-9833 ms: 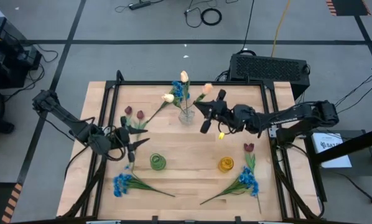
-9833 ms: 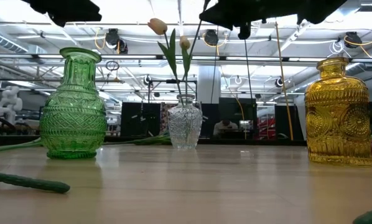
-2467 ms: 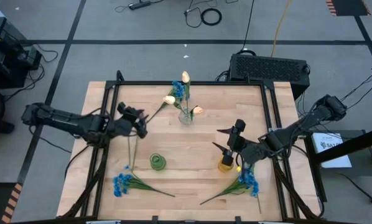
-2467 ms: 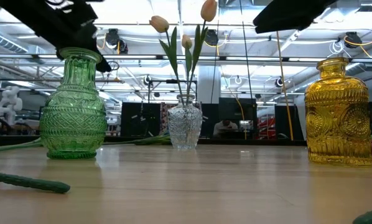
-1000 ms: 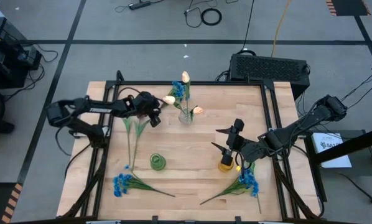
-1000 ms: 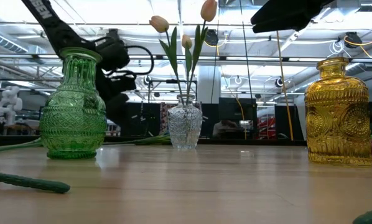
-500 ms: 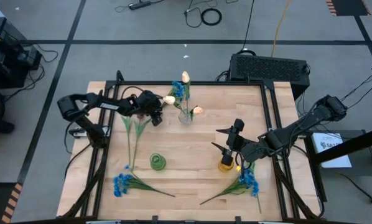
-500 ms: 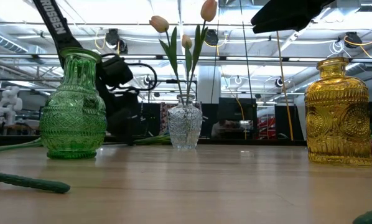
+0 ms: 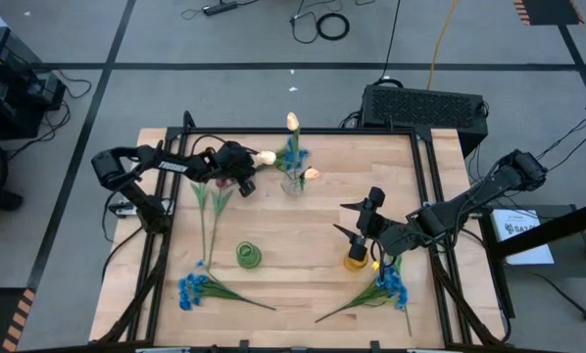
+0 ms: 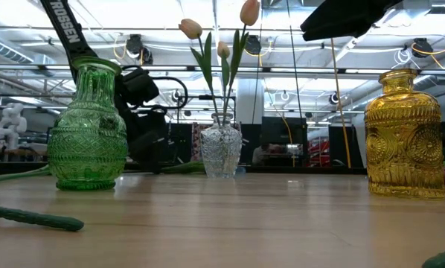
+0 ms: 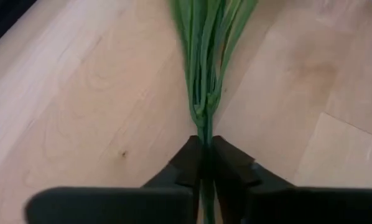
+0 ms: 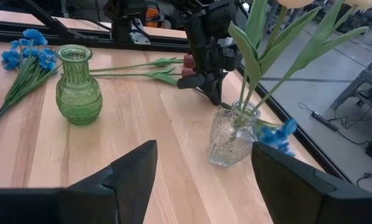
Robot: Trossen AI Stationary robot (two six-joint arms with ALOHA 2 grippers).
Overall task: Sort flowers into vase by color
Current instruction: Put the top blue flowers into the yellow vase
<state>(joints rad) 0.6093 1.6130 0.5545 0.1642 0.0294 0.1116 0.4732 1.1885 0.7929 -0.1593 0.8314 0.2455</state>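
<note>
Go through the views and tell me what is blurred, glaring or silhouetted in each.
Left wrist view: stem and left tool soft, too near. Low view: bright ceiling lights behind; the arm overhead a black silhouette; green vase and yellow vase glow, backlit. Right wrist view: right tool blurred, clear vase sharp. High view: even light.

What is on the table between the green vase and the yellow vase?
Nothing: bare wood lies between the green vase and the yellow vase, as the high view shows.
</note>
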